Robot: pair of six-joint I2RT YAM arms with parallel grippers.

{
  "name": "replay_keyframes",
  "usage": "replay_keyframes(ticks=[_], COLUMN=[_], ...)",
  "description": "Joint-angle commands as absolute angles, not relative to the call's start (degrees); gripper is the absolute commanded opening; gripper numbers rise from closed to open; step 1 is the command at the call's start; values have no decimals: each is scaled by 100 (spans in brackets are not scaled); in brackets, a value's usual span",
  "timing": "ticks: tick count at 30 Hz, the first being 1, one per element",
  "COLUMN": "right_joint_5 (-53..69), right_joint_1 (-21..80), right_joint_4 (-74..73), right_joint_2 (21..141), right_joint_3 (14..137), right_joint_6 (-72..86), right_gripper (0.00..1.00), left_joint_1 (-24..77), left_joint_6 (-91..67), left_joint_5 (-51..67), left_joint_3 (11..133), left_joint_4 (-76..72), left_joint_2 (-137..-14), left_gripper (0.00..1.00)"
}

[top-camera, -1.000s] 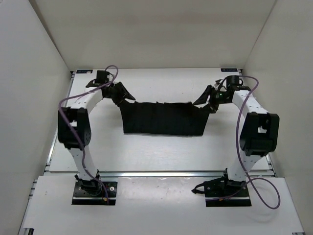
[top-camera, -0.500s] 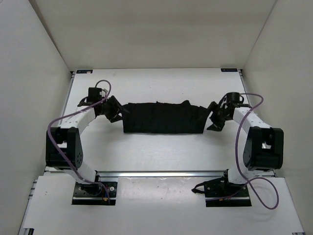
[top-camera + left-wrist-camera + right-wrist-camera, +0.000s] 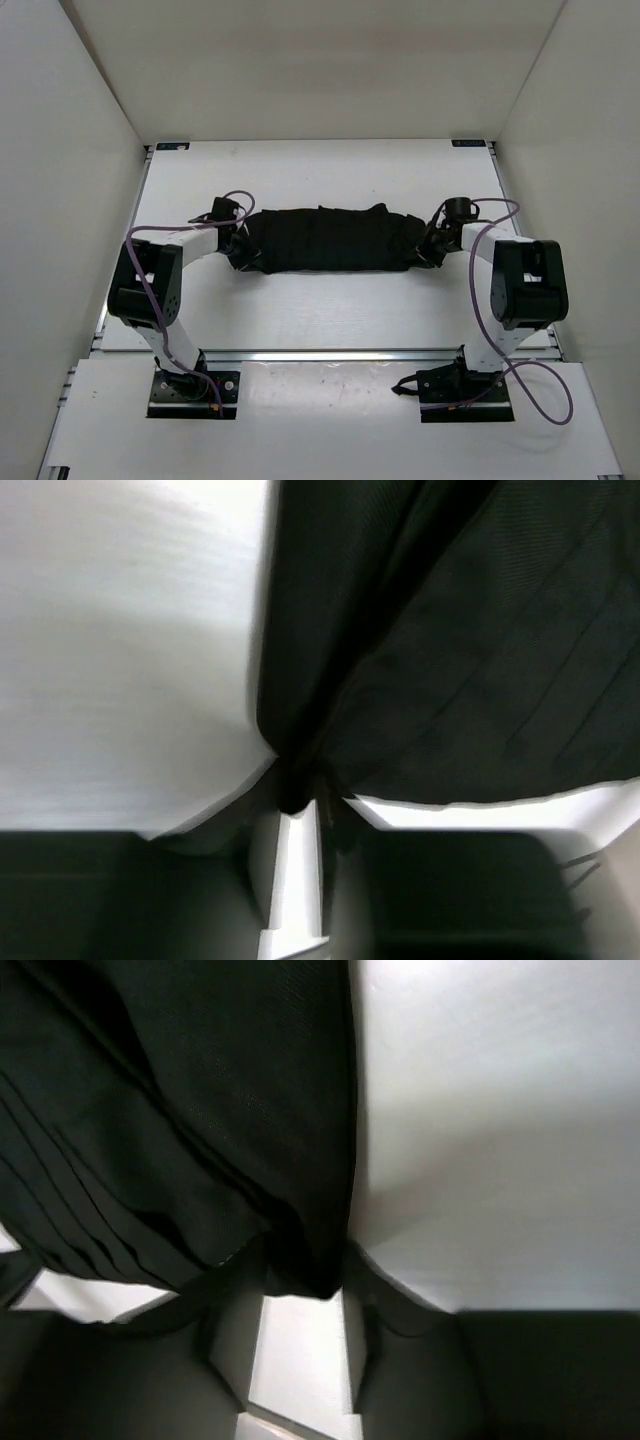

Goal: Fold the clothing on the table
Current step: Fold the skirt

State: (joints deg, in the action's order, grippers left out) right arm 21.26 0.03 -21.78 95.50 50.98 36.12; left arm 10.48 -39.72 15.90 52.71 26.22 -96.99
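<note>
Black pleated clothing [image 3: 320, 238] bunched in a long band across the table [image 3: 320, 310] middle, left gripper [image 3: 296, 805] pinching its left end, right gripper [image 3: 300, 1288] pinching its right end.

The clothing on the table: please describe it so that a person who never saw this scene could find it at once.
Look at the white table. In its middle, between the left gripper and the right gripper, lies the clothing, a long bundle running left to right. It is the only soft black thing, with parallel ridges, unlike the hard black grippers.
</note>
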Motion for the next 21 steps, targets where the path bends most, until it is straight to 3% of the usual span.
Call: replay_keyframes(ticks=[1,2,11,14,21], right_joint_5=[2336,2373,643,291,369], right_joint_1=[-130,-254,-818,-423,1947], right_joint_4=[-1722,-1775,-3805,-4331,-4598], right_joint_2=[9895,9870,9529,9308,9738], right_joint_3=[5238,5256,6467,7160,8577], right_joint_6=[3297,3235,1767,1618,2039], right_gripper=[13,0,0,0,1], left_joint_1=[1274,1301,2512,2707,2576], left_joint_6=[-3981,-3999,-4816,-4940,-5229], left_joint_5=[1318,1249,1063,1177,1432], left_joint_3=[5432,5406,5229,5300,4948], left_joint_4=[2400,2417,1926,1846,1406], left_joint_2=[-9870,-9827,-9632,-9834,-9756], left_gripper=[9,0,0,0,0])
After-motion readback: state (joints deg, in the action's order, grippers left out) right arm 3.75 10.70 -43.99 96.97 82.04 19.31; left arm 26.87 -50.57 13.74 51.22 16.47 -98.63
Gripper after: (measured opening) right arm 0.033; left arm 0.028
